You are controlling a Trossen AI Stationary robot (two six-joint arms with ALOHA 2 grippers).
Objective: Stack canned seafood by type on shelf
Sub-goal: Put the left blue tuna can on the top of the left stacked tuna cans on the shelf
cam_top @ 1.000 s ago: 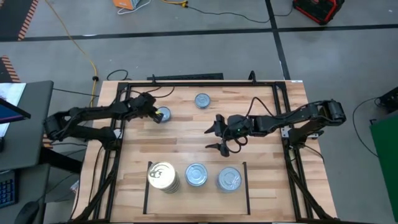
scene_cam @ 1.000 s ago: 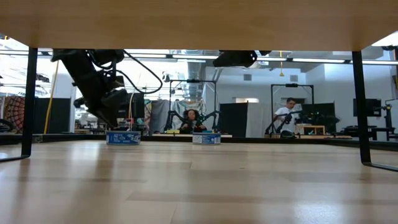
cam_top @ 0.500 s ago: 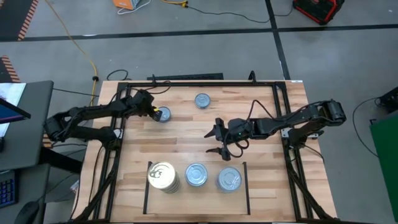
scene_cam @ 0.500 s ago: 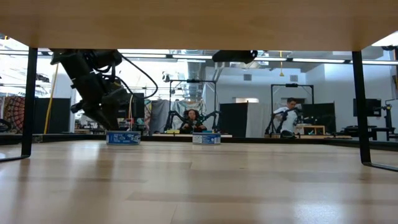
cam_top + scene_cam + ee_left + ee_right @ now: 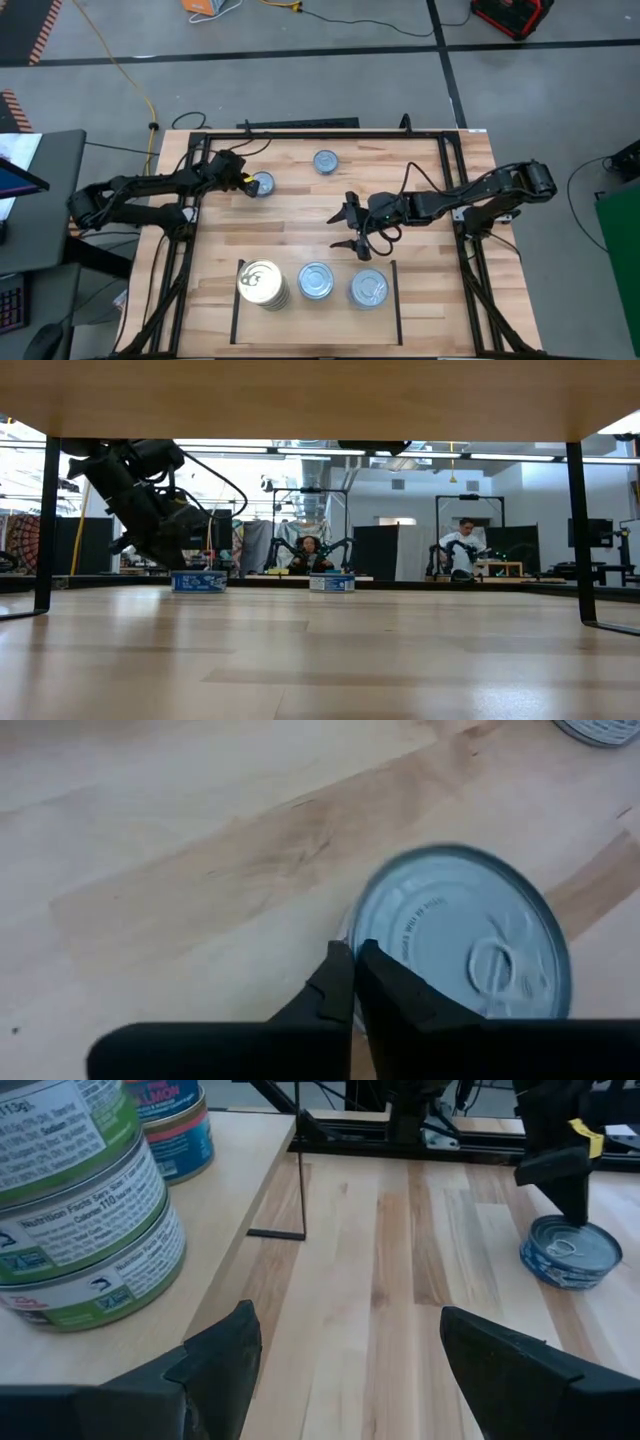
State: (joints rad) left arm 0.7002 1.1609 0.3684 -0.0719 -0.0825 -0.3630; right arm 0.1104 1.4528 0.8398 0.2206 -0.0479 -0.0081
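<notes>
Two loose blue-sided, silver-topped tins of canned seafood stand flat on the far part of the table, one (image 5: 262,185) at the left and one (image 5: 325,161) farther back. My left gripper (image 5: 244,183) is shut and slants down from the left, its tips at the nearer tin's (image 5: 460,940) left rim. On the shelf (image 5: 340,305) near the front edge stand a gold-topped stack (image 5: 262,283) and two silver-topped stacks (image 5: 316,281) (image 5: 369,288). My right gripper (image 5: 346,228) hangs open above mid-table, behind the shelf, with nothing between its fingers. My left gripper has its shut fingertips (image 5: 350,960) at the left edge of the tin's top rim (image 5: 372,915), slanting down from the table's left. I cannot tell whether they touch it. The tin (image 5: 570,1252) sits flat on the table.
A black metal frame (image 5: 190,230) runs round the table's sides and back. Bare planks lie between the loose tins and the shelf. In the right wrist view, green-labelled tins (image 5: 80,1210) and a salmon tin (image 5: 170,1120) stand stacked beside the shelf's thin black line (image 5: 300,1180). People sit in the room beyond.
My left gripper has sunk toward the left tin and drawn slightly toward the table's front edge, rolling a little at the wrist. The tins have stayed where they were.
</notes>
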